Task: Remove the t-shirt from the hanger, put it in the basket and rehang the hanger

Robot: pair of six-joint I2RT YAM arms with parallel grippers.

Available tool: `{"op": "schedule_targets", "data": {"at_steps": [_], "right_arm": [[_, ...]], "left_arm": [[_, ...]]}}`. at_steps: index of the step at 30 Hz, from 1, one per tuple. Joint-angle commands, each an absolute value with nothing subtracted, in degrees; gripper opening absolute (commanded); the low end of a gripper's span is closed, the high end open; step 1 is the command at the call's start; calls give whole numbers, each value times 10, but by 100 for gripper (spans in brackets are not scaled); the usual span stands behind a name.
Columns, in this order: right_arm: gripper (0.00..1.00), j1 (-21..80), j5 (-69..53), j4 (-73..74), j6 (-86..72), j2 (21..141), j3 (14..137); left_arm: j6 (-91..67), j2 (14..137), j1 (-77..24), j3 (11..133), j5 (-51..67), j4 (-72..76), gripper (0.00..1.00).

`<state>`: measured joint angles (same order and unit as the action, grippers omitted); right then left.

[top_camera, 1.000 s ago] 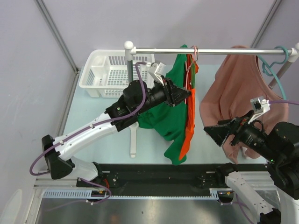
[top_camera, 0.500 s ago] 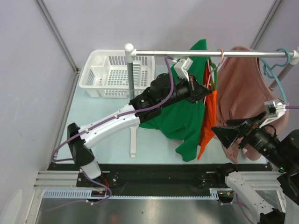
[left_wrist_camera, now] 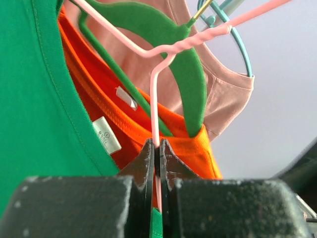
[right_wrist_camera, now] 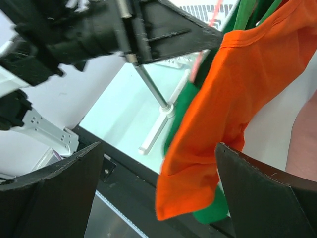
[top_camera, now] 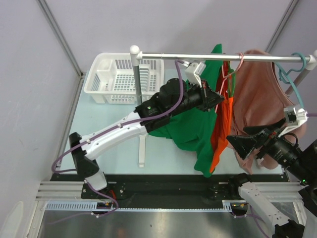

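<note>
Pinching the pink hanger (left_wrist_camera: 154,99) just under the rail (top_camera: 168,55) with the left gripper (left_wrist_camera: 156,148), clamped tight (probably steadying it). Leaving the orange t-shirt (top_camera: 220,124) draped below the rail beside the green shirt (top_camera: 190,129). Keeping the right gripper (right_wrist_camera: 158,148) spread wide and empty farther below the rail, likely for a tug.

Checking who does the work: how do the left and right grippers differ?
The left gripper is shut, its fingers pinching the pink wire hanger; the right gripper is wide open, holding nothing. The left is by the rail; the right sits nearer the arm bases, facing the orange t-shirt. Both have black fingers.
</note>
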<state>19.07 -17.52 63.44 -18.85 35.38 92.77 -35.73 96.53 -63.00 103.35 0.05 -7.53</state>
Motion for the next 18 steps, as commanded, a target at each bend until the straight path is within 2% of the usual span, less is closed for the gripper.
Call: {"op": "schedule_targets", "data": {"at_steps": [1, 12, 18], "right_arm": [[100, 159, -261, 645, -142, 396, 954], [99, 141, -372, 605, -161, 461, 983], [98, 141, -444, 536, -213, 497, 1003]], "left_arm": [[-317, 869, -637, 1024, -25, -82, 0], [-290, 783, -637, 988, -56, -115, 0], [-302, 733, -637, 959, -4, -103, 0]]}}
